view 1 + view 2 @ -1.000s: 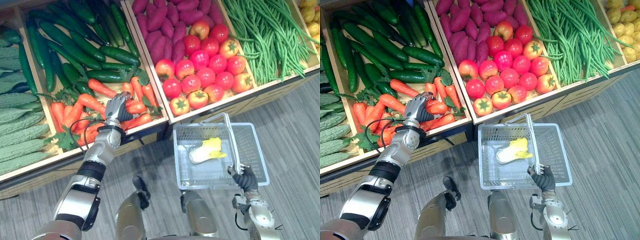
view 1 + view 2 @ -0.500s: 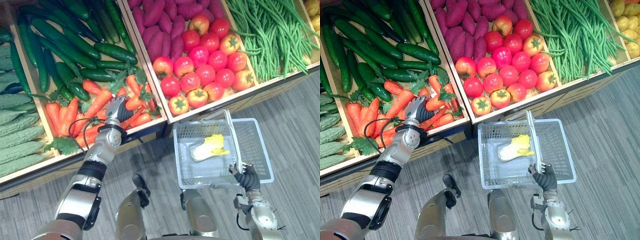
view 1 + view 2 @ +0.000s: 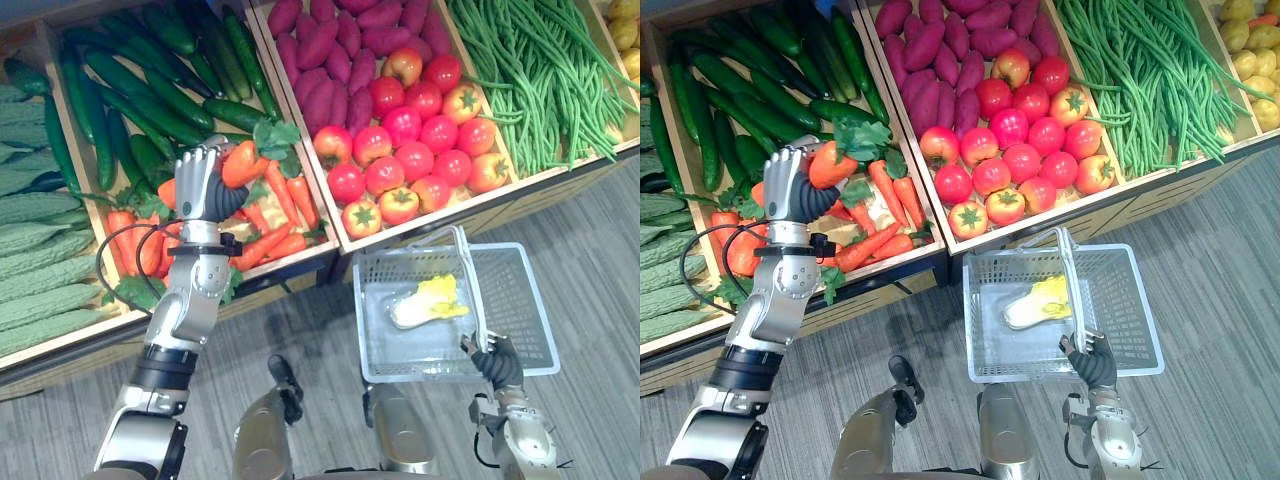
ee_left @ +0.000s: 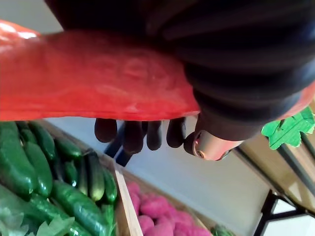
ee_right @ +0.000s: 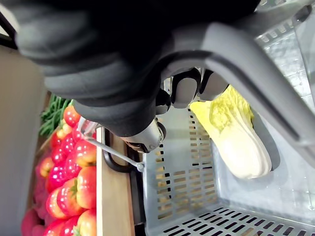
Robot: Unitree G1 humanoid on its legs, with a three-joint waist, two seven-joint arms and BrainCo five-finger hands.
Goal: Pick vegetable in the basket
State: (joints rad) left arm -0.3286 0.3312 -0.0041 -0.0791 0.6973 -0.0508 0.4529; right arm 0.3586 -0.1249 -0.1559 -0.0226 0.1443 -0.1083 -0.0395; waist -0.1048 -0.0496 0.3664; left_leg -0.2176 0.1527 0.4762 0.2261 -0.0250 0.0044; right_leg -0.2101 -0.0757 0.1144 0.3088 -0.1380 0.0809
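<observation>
A wooden produce stand (image 3: 450, 213) fills the scene from 9 to 2 o'clock. It holds bitter gourds (image 3: 40, 270) at 9, cucumbers (image 3: 150, 95) behind carrots (image 3: 270, 215) at 10, sweet potatoes (image 3: 335, 60) behind tomatoes (image 3: 410, 155) at 12, and green beans (image 3: 540, 80) at 2. At 5 o'clock a grey mesh basket (image 3: 525, 310) holds 1 pale cabbage (image 3: 428, 302); the right hand (image 3: 497, 362) is curled round its handle (image 3: 470, 280). At 10 o'clock the left hand (image 3: 200, 185), raised above the carrots, is clamped round 1 leafy carrot (image 3: 240, 165).
</observation>
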